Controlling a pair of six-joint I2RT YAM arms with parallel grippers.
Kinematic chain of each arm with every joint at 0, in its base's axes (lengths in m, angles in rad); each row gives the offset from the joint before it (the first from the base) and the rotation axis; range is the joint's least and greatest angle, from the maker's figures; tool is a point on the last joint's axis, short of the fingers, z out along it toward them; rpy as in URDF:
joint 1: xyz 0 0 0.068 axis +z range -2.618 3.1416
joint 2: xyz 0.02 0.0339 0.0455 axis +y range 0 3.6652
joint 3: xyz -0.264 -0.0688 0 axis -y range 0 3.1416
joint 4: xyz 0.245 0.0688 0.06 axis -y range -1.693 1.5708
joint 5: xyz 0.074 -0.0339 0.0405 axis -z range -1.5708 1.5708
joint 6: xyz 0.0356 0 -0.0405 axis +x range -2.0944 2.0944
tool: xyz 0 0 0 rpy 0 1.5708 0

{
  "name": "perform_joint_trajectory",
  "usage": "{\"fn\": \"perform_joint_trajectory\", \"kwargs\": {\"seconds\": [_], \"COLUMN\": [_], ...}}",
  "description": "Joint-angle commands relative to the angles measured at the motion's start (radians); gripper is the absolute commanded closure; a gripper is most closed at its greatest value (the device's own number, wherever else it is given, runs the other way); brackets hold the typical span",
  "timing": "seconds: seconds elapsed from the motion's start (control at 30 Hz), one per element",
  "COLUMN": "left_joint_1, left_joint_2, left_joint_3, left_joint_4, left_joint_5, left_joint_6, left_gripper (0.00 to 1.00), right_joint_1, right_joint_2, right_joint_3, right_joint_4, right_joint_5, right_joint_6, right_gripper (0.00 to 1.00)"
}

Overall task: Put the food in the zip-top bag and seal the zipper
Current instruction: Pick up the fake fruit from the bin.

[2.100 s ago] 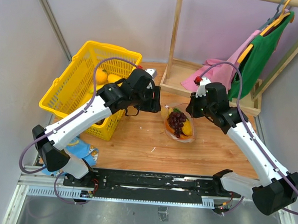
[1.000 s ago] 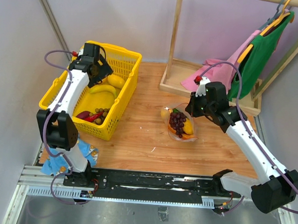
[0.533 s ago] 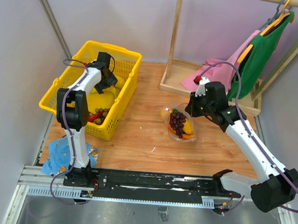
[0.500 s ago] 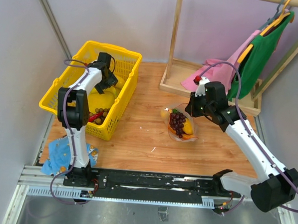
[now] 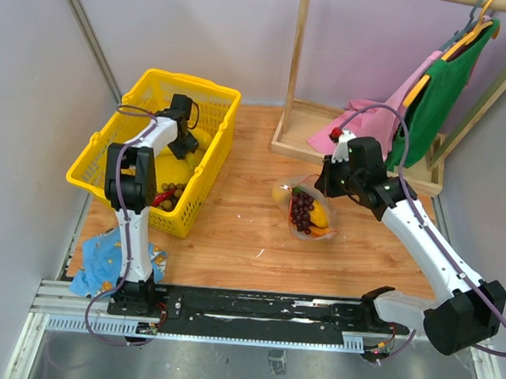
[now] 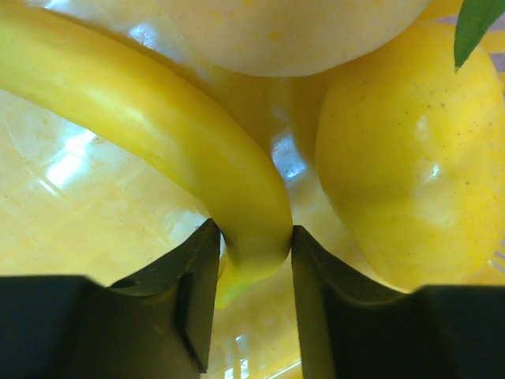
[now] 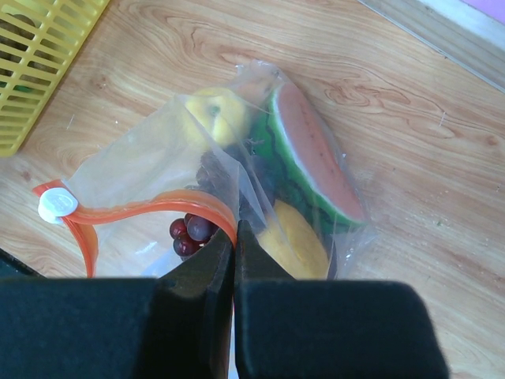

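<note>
In the yellow basket (image 5: 93,160) my left gripper (image 5: 185,139) reaches down, and its jaws (image 6: 254,237) press both sides of the banana's (image 6: 158,118) tip. A round yellow fruit (image 6: 402,174) lies beside the banana. The zip-top bag (image 5: 307,211) rests on the wooden table, mouth open. It holds a watermelon wedge (image 7: 312,162), dark grapes (image 7: 189,229) and yellow fruits (image 7: 213,114). My right gripper (image 7: 235,229) is shut on the bag's red zipper (image 7: 142,207) strip. The white slider (image 7: 57,205) sits at the strip's far end.
The basket also holds a red piece and small dark pieces (image 5: 164,193). A wooden rack (image 5: 293,73) with pink and green clothes (image 5: 436,89) stands at the back right. A blue cloth (image 5: 105,254) lies by the left arm's base.
My left gripper moved from beside the bag into the basket, went down, and its jaws narrowed onto the banana's tip. The right gripper kept its hold on the zipper strip.
</note>
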Motion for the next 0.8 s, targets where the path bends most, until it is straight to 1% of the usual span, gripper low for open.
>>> {"fn": "perform_joint_trajectory", "kwargs": {"seconds": [0.0,0.13,0.37,0.57,0.77], "left_joint_1": [0.003,0.003,0.003,0.002,-0.007], "left_joint_2": [-0.017,-0.062,-0.188,-0.309,-0.442], "left_joint_3": [-0.043,-0.082,-0.126,-0.131,-0.131], "left_joint_4": [0.034,0.040,0.020,-0.016,-0.058], "left_joint_5": [0.021,0.047,0.105,0.151,0.198], "left_joint_6": [0.024,0.057,0.118,0.159,0.196], "left_gripper": [0.63,0.77,0.90,0.98,0.99], "right_joint_1": [-0.012,-0.012,-0.012,-0.012,-0.012], "right_joint_2": [0.006,0.002,-0.014,-0.028,-0.041], "right_joint_3": [0.001,-0.002,-0.013,-0.019,-0.032], "right_joint_4": [0.025,0.032,0.042,0.048,0.059], "right_joint_5": [-0.013,-0.021,-0.039,-0.061,-0.078], "right_joint_6": [0.010,0.014,0.024,0.039,0.062], "right_gripper": [0.99,0.99,0.99,0.99,0.99]}}
